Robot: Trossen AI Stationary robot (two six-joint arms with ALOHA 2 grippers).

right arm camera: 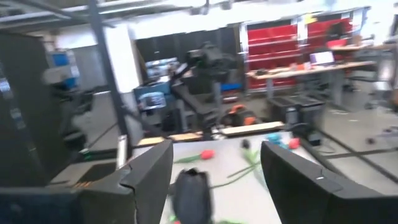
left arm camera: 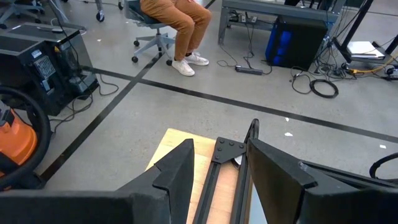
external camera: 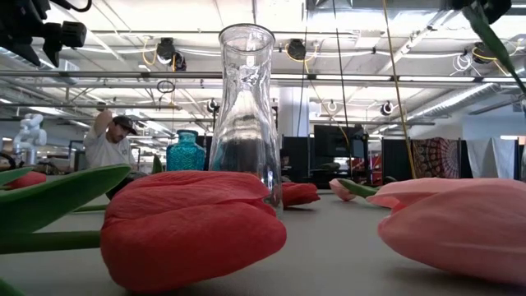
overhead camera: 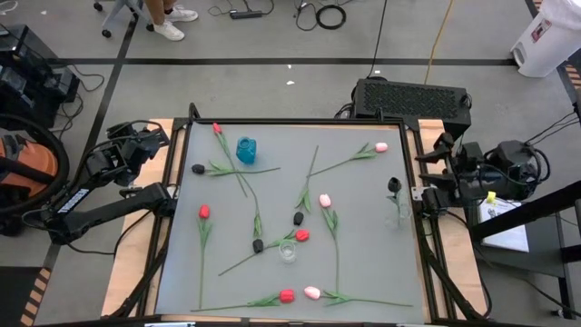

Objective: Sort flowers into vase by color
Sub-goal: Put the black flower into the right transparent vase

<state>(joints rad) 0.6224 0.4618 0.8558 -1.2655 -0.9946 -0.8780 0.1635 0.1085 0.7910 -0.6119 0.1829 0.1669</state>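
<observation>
Tulips [overhead camera: 287, 295] lie scattered across the table [overhead camera: 363, 272]. Right gripper [right arm camera: 214, 180], at the right edge, is part open and empty; a black tulip [overhead camera: 393, 185] stands in a clear vase [overhead camera: 402, 211] beside it. Left gripper [left arm camera: 217, 180] waits open off the left edge.

Grey table [overhead camera: 363, 272]; red [overhead camera: 204, 212], pink [overhead camera: 325, 200] and black tulips [overhead camera: 258, 245] on green stems; a teal vase [overhead camera: 246, 149]; a clear glass vase [overhead camera: 288, 252].
</observation>
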